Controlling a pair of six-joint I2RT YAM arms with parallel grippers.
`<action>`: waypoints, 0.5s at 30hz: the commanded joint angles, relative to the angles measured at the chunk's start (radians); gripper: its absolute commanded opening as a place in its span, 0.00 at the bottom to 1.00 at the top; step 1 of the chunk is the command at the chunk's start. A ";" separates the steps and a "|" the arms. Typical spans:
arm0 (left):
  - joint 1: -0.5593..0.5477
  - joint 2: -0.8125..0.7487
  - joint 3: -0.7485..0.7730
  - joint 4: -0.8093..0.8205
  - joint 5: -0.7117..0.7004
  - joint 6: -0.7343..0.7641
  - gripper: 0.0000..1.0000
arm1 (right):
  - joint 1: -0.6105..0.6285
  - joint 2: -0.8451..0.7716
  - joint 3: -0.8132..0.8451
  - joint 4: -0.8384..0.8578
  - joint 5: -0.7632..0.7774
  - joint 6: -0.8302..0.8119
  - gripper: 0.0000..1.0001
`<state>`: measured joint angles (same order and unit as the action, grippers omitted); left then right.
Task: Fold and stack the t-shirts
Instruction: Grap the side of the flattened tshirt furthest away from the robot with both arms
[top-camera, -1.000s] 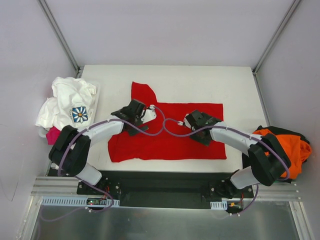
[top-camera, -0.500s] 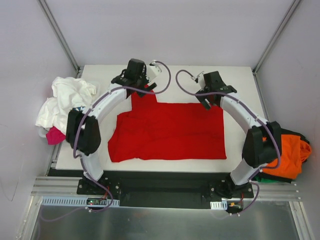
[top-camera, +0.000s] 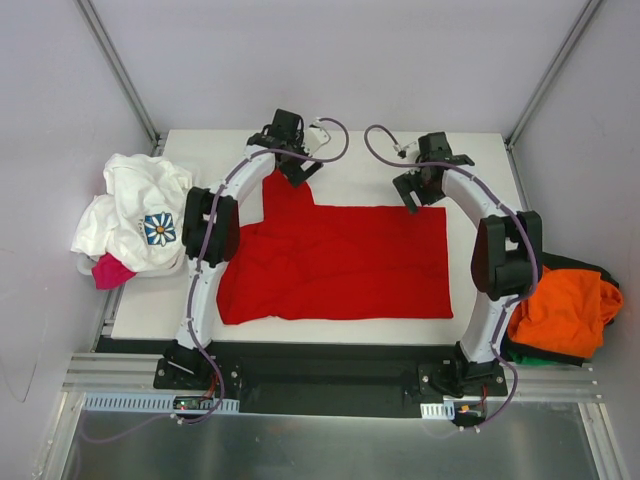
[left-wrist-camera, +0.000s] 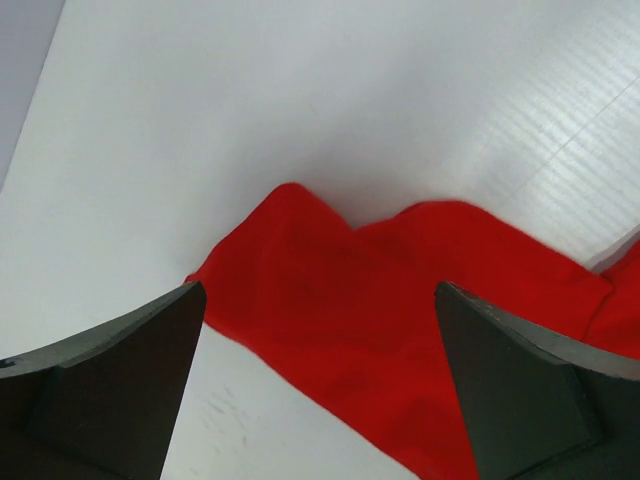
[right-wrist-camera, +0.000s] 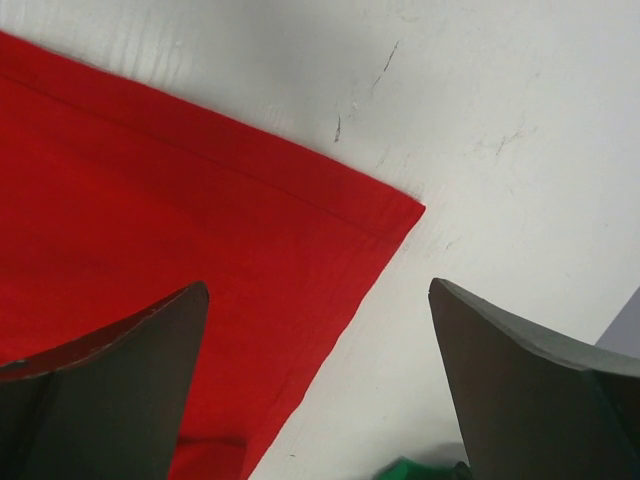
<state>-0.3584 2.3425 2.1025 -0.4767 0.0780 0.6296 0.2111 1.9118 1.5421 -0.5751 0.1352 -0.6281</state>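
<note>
Red t-shirt (top-camera: 340, 262), soft and floppy, lies flat; left gripper (top-camera: 297, 172) at eleven o'clock, right gripper (top-camera: 412, 192) at one, both spread wide, empty. Probably best pinched at its far corners.

White arms (top-camera: 468, 195) carry black joints (top-camera: 210, 225), purple cables (top-camera: 344, 138), seemingly dark-grey fingers (left-wrist-camera: 110, 390)

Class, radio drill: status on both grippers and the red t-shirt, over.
Left gripper open over red t-shirt sleeve. Right gripper open over its far corner. Shirt spread on table, unheld. Nothing blocking.
</note>
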 joint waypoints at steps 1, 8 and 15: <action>0.006 0.029 0.106 -0.016 0.103 -0.031 0.99 | -0.021 0.027 0.053 -0.037 -0.080 0.041 0.96; 0.012 0.115 0.206 -0.017 0.121 -0.044 0.99 | -0.022 0.004 0.020 -0.043 -0.092 0.033 0.97; 0.013 0.153 0.209 -0.017 0.111 -0.062 0.91 | -0.027 -0.016 -0.010 -0.035 -0.094 0.022 0.97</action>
<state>-0.3580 2.4790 2.2833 -0.4854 0.1665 0.5861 0.1871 1.9438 1.5467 -0.5995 0.0658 -0.6098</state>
